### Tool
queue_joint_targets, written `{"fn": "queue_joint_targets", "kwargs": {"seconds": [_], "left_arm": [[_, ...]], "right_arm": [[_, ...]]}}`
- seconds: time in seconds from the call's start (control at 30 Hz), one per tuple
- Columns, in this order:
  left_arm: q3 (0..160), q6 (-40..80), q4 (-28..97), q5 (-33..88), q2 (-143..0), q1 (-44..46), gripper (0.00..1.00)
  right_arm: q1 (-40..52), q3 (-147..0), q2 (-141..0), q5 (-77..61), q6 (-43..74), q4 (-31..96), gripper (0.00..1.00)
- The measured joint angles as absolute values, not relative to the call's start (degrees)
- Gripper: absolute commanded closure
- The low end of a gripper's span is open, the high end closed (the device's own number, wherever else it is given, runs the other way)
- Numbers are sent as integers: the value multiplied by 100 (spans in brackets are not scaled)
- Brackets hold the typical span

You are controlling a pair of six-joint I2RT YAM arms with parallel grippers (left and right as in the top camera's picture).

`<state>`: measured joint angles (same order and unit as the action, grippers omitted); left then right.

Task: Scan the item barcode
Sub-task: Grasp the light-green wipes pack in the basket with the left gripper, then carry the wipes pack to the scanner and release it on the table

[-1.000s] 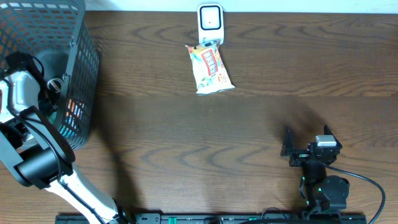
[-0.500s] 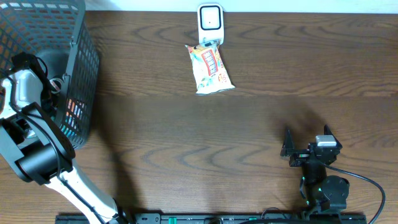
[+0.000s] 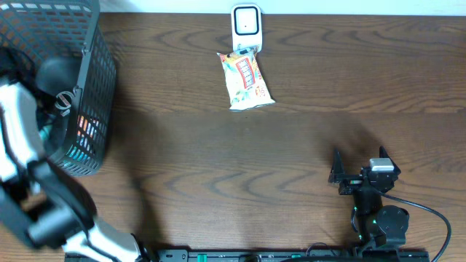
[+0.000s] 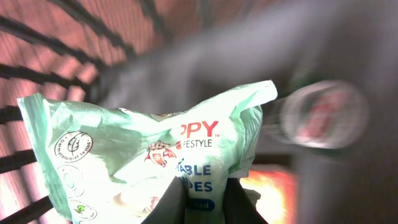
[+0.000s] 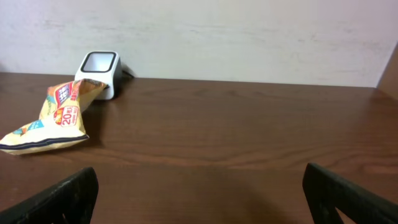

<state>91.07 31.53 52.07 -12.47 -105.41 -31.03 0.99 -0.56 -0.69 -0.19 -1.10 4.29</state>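
**Item.** The wipes pack (image 4: pixel 143 168) is a soft, pale mint-green pouch with a creased film surface. The face turned to the left wrist camera carries:
- part of a word in red capitals, with smaller dark capitals beneath it
- larger blue lettering lower down, partly covered by the fingers
- a small cartoon figure near the middle
- round line-drawn emblems along the left edge

The upper right corner of the pouch sticks up in a point.

**Location.** The pack is inside the dark mesh basket (image 3: pixel 87 44), which stands at the left end of the table (image 3: pixel 306 145). The basket bars show behind the pack. A blurred round-topped object (image 4: pixel 323 115) and an orange patch (image 4: pixel 273 193) lie to its right.

**Left gripper.** The left gripper (image 4: pixel 204 198) is inside the basket, its jaws closed narrowly and pinching the lower edge of the pack. From overhead, the left arm (image 3: pixel 18 124) reaches over the basket rim.

**Right gripper.** The right gripper (image 5: pixel 202 196) is held well above the near right part of the table. Its jaws are spread wide and hold nothing.

**Other items.** The white scanner (image 3: pixel 246 25) stands at the far edge of the table. A yellow snack bag (image 3: pixel 246 80) lies flat directly in front of it, with one end touching or nearly touching the scanner. Both are well apart from the basket.
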Motion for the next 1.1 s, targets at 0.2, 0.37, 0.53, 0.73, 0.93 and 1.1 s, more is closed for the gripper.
{"fn": "queue_joint_targets", "kwargs": {"seconds": [0.2,0.37,0.53,0.73,0.93,1.1], "left_arm": [[9131,3157,4943,-642,-8582,-3103,93],[9133,3159,4737,615,-7439,-3068,93],[9133,3055,4567,1791,-6766,-2480,93],[9133,2150,4558,2373,-6635,-674,93],[9131,1369,4495,2539,-7196,838,93],[9120,963,4425,2322,-8099,1579,93]], "right_arm": [[99,-56,-69,-19,-110,432,1],[99,-56,-69,-21,-110,434,1],[99,-56,-69,-21,-110,429,1],[99,-56,-69,-21,-110,429,1],[99,-56,-69,-21,-110,432,1],[99,-56,-67,-21,-110,432,1]]}}
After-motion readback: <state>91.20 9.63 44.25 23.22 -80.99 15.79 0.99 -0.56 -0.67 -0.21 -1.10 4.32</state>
